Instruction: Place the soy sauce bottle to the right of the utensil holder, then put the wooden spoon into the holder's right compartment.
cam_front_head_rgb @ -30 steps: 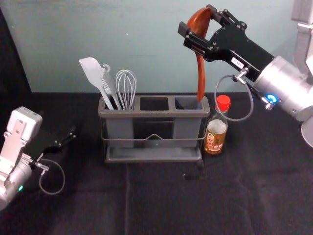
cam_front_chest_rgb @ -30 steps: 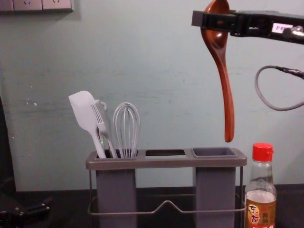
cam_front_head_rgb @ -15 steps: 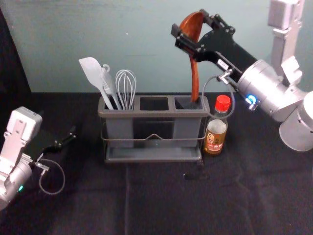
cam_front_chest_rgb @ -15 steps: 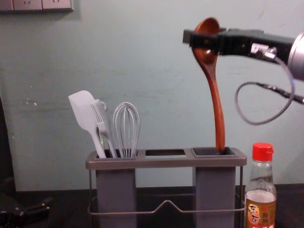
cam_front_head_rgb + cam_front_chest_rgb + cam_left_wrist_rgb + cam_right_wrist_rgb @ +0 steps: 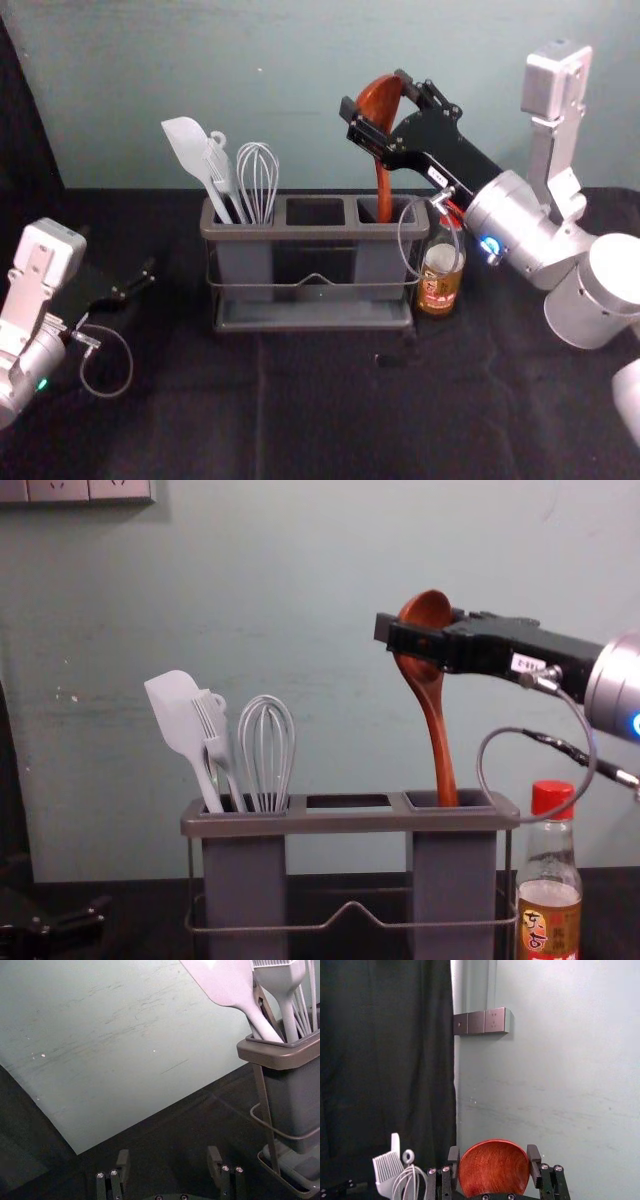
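My right gripper is shut on the bowl of the wooden spoon, above the utensil holder. In the chest view the spoon hangs handle down, leaning slightly, its lower end inside the right compartment and hidden by the rim. The right wrist view has the bowl between the fingers of the right gripper. Close beside the holder's right side stands the upright soy sauce bottle, red-capped. The left gripper is parked at the left; its wrist view shows the left gripper open.
A spatula, a brush and a whisk stand in the holder's left compartment. Behind is a pale wall. The right arm's cable loop hangs in front of the bottle's neck in the head view.
The right gripper has come down and a little to the left with the spoon. The handle's end, above the holder a second ago, is now inside the right compartment. The left arm is unmoved.
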